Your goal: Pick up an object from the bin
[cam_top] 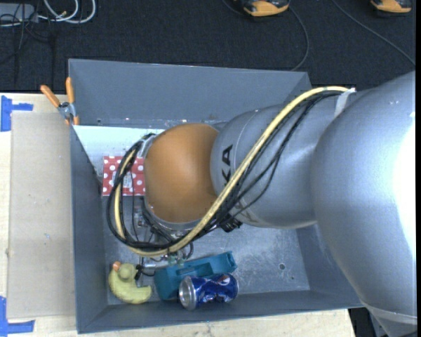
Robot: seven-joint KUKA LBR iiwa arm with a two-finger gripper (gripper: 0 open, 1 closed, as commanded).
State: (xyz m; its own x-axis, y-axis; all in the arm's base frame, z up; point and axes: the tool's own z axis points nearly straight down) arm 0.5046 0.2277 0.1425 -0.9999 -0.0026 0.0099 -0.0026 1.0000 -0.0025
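Camera view, starting at the near wall of the grey bin (84, 286): a yellow rubber duck (128, 285) sits in the near left corner. To its right lies a dented blue drinks can (208, 291) on its side, open end toward the duck. Just behind the can, and touching it, is a teal plastic piece (194, 268), long and angled up to the right.

The gripper (151, 259) comes down just beyond the duck, at the left end of the teal plastic piece, close to both. Whether it is wide, narrow or closed on anything I cannot tell, since the wrist hides most of it.

Above it bulges the arm's orange cover (179, 174), looped with black and yellow cables (119, 213). Farther back on the left, a red item with white dots (121, 174) lies flat, partly under the cover.
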